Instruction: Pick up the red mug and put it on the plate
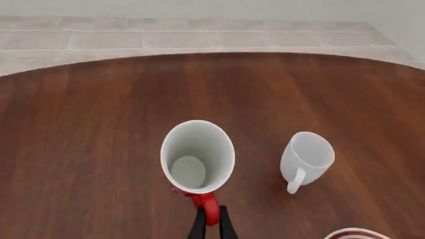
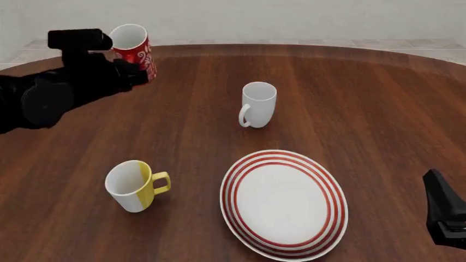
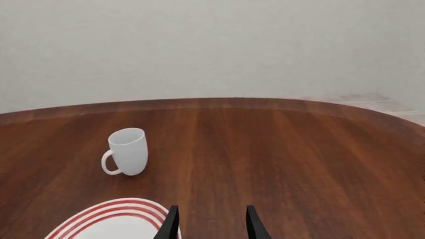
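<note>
Your left tool (image 1: pixel 211 225) pinches the red mug (image 1: pixel 197 158) by its handle, lifted above the tabletop (image 2: pixel 350 93), the plate (image 2: pixel 284 202) bare, your right tool (image 3: pixel 209 221) released.

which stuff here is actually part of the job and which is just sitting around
Part of the job:
- red mug, held by its handle in the left gripper
- plate, bare, where the mug goes

Just sitting around:
- white mug, upright beyond the plate
- yellow-and-white mug, left of the plate
- right gripper, open, holding nothing
</note>
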Controlling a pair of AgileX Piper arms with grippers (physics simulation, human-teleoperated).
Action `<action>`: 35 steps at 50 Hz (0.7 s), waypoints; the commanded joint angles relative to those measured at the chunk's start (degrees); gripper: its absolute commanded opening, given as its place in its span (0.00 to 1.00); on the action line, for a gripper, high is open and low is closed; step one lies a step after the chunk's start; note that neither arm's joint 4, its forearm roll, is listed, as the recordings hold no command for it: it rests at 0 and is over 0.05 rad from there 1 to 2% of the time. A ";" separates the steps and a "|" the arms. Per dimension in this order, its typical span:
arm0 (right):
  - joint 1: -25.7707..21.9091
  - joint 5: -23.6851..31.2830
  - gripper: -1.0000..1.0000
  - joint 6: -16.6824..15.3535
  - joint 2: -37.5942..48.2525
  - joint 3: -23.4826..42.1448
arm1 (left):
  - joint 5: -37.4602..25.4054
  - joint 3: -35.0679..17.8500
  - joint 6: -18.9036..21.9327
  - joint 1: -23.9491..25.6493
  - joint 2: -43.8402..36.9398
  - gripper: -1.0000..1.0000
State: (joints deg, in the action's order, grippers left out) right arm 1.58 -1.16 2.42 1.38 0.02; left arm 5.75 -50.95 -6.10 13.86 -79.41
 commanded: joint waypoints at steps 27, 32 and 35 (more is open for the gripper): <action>0.07 -0.71 1.00 -0.33 0.57 0.09 | -7.99 -3.20 0.62 22.28 9.30 0.00; 0.10 -0.97 1.00 -0.27 0.75 0.03 | -8.30 -2.55 0.76 24.25 10.07 0.00; 0.09 -0.79 1.00 -0.31 0.53 0.01 | -8.37 -2.24 0.27 24.77 10.08 0.00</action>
State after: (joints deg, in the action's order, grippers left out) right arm 1.66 -1.74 2.17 1.79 0.06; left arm -1.76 -53.48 -5.02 35.00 -70.35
